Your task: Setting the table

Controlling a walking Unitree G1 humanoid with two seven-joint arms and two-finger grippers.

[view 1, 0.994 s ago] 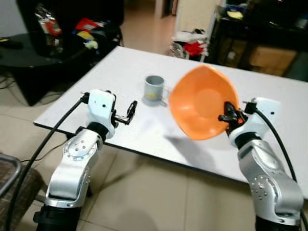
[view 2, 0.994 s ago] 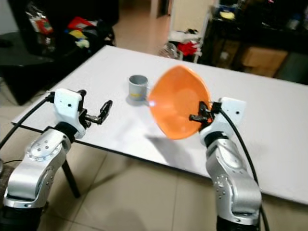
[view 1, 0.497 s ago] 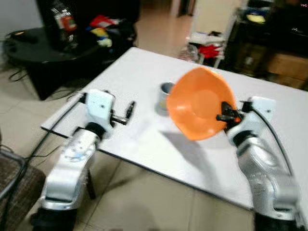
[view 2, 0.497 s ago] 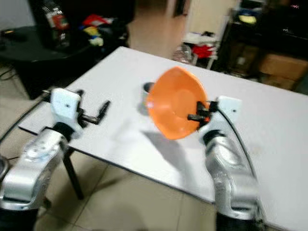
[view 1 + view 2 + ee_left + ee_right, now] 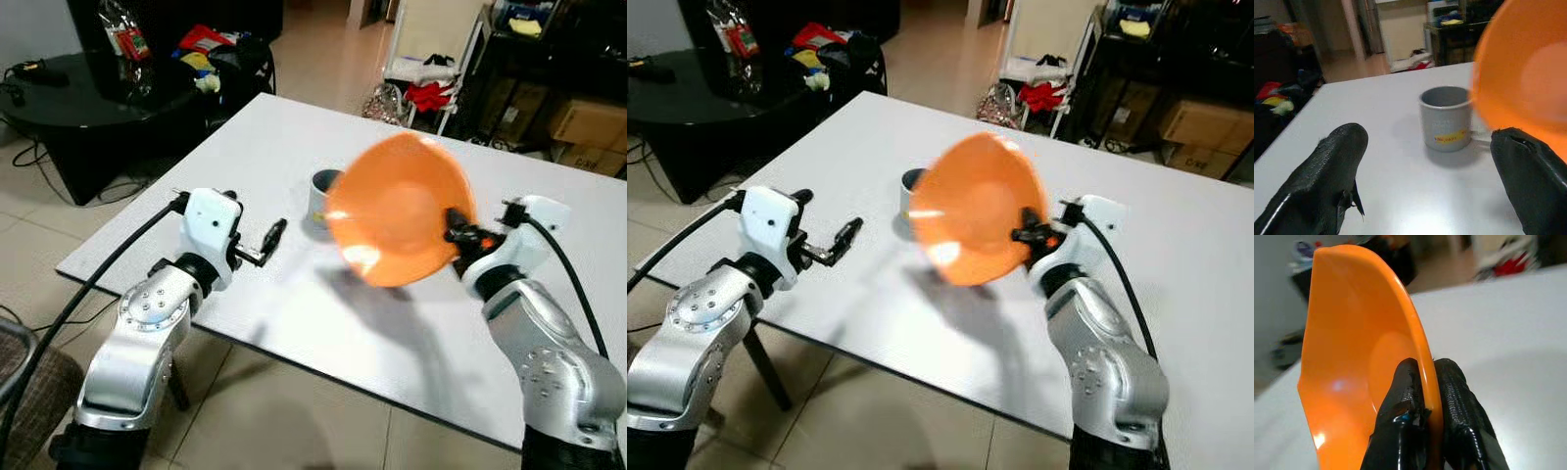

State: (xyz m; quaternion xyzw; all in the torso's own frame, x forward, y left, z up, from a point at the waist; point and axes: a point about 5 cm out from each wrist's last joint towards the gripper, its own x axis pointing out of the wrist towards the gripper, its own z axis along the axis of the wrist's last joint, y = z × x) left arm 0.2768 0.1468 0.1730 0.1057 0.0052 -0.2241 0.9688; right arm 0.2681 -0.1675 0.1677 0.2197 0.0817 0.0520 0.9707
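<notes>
My right gripper (image 5: 454, 233) is shut on the rim of an orange bowl (image 5: 397, 221), held tilted above the white table (image 5: 245, 147). The right wrist view has both fingertips (image 5: 1405, 382) pinching the bowl's (image 5: 1352, 347) edge. A grey mug (image 5: 320, 199) with a yellow-red label stands on the table just behind the bowl, partly hidden by it. My left gripper (image 5: 274, 235) hovers open over the table's near left part, its fingers (image 5: 1327, 161) pointing toward the mug (image 5: 1445, 119), with nothing between them.
A black round side table (image 5: 88, 93) with bags and colourful clutter stands at the far left. Dark shelving and cardboard boxes (image 5: 578, 122) line the back right. Red cloth (image 5: 423, 95) lies on a white stand beyond the table. Tiled floor lies below the near table edge.
The camera has shifted, so the whole scene moved. The bowl has tipped further toward level and now covers part of the mug. The left gripper stays open.
</notes>
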